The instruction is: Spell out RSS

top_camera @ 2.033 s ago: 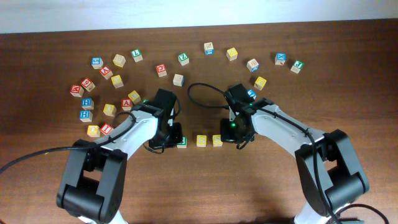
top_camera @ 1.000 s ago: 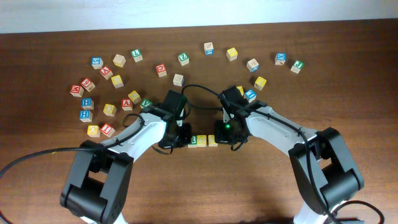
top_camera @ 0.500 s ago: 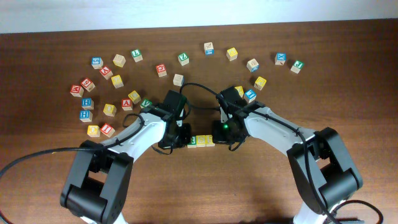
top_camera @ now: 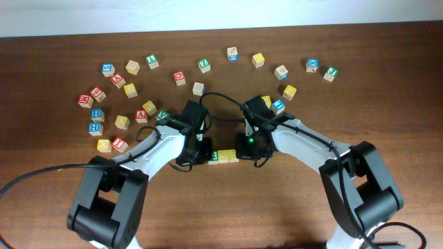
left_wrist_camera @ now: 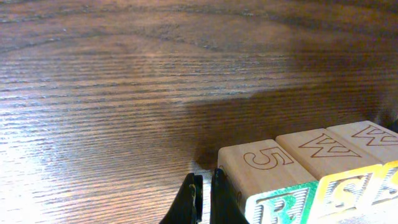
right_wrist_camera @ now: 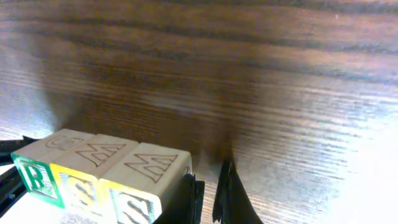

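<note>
Over the dark, grained wooden table [top_camera: 291, 207], my left gripper [left_wrist_camera: 204, 198] and right gripper [right_wrist_camera: 208, 191] are both fully closed and hold nothing. Between them the square-edged wooden blocks sit in a touching row: the green-bordered R cube [left_wrist_camera: 268, 186] against my left tips, the middle S cube [right_wrist_camera: 87, 171], and the end S cube [right_wrist_camera: 146, 180] against my right tips. Only the wrist views show the engraved bare-wood faces.

fixed overhead camera looks straight down on the whole table [top_camera: 277, 207]; both wrist cameras skim low and close, sharing the cube row [left_wrist_camera: 311, 162] beside their fingertips [left_wrist_camera: 194, 202].

The dark wooden table [top_camera: 221, 207] bears a touching R-S-S row [top_camera: 223, 157] (mid-table) and scattered lettered cubes [top_camera: 131, 67].
</note>
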Action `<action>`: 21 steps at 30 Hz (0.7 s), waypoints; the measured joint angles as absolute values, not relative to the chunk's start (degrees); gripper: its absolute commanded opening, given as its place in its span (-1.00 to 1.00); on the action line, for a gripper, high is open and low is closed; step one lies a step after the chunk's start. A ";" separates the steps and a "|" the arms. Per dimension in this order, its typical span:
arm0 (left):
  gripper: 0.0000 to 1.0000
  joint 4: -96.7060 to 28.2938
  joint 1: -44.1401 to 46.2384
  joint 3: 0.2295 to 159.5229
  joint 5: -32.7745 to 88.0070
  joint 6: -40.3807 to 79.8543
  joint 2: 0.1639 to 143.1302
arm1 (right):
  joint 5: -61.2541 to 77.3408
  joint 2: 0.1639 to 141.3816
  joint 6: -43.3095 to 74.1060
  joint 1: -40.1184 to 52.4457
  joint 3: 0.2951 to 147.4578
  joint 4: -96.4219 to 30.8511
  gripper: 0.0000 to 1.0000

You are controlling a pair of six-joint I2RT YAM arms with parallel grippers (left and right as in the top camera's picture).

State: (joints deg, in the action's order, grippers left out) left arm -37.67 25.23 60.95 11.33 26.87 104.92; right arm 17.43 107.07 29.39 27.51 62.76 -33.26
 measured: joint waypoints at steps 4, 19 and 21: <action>-1.00 -38.09 25.23 60.95 10.90 26.87 104.92 | 17.58 107.07 29.39 27.59 62.78 -35.11 -0.92; -1.00 -41.80 20.34 60.95 9.63 26.87 103.63 | 18.50 106.43 29.43 27.81 63.11 -43.70 -0.92; -1.00 -43.33 16.53 60.97 9.65 26.89 101.67 | 18.83 105.69 29.43 27.81 63.11 -44.60 -0.92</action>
State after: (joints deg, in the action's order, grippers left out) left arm -43.33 16.53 60.97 9.65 26.89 101.67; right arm 18.83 105.69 29.43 27.81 63.11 -44.60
